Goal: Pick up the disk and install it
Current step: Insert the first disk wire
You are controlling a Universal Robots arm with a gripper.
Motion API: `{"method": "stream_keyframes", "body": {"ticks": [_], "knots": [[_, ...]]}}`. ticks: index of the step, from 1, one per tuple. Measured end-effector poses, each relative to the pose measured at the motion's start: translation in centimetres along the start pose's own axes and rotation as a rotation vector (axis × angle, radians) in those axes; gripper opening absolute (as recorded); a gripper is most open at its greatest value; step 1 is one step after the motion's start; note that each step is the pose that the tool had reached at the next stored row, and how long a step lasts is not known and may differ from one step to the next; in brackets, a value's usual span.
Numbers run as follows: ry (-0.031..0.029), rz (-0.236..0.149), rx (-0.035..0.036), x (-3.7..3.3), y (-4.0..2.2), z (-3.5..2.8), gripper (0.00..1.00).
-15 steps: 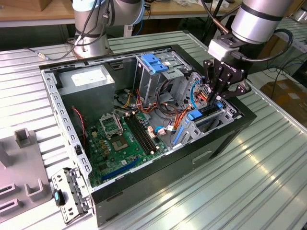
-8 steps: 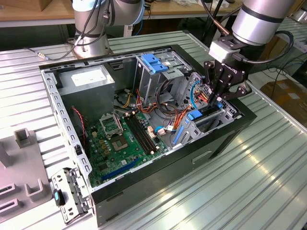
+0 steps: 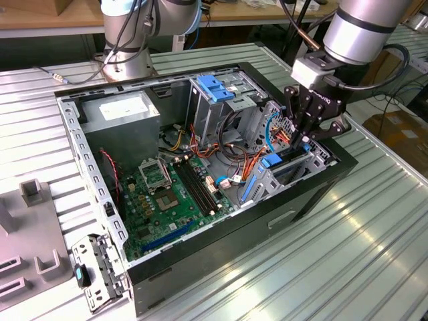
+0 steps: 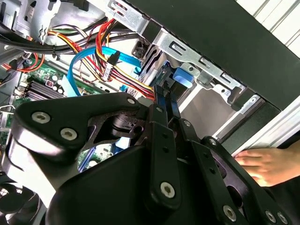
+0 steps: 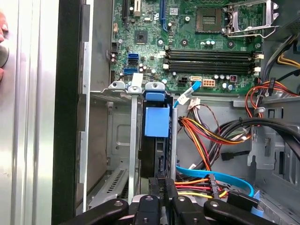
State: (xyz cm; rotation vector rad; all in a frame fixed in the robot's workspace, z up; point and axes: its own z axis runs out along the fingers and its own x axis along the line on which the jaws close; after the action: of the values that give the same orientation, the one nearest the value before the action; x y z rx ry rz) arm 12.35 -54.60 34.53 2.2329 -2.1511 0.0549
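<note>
The disk point(image 3: 292, 158) stands on edge in the drive bay at the corner of the open computer case point(image 3: 200, 267) on the exterior view's right. Its dark body point(image 5: 158, 152) carries a blue plastic tab point(image 5: 156, 121) at the inner end, between the bay's metal guides. My gripper point(image 3: 302, 137) reaches down into the case from above. Its black fingers point(image 5: 159, 187) are pressed together on the disk's thin upper edge. In the second wrist view the fingertips point(image 4: 165, 101) clamp the edge just short of the blue tab point(image 4: 183, 77).
Red, yellow and blue cables point(image 5: 211, 136) crowd the space beside the bay. The motherboard point(image 3: 167, 194), a grey power-supply box point(image 3: 120, 110) and a cage with a blue handle point(image 3: 217, 87) sit inside the case. A hand point(image 4: 267, 161) rests outside the case wall.
</note>
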Motion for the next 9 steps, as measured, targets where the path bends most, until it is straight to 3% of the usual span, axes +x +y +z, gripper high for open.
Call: {"method": "stream_keyframes", "body": {"ticks": [9], "knots": [[-0.0029, 0.000, -0.0002, 0.00, 0.00, 0.06, 0.17]]}}
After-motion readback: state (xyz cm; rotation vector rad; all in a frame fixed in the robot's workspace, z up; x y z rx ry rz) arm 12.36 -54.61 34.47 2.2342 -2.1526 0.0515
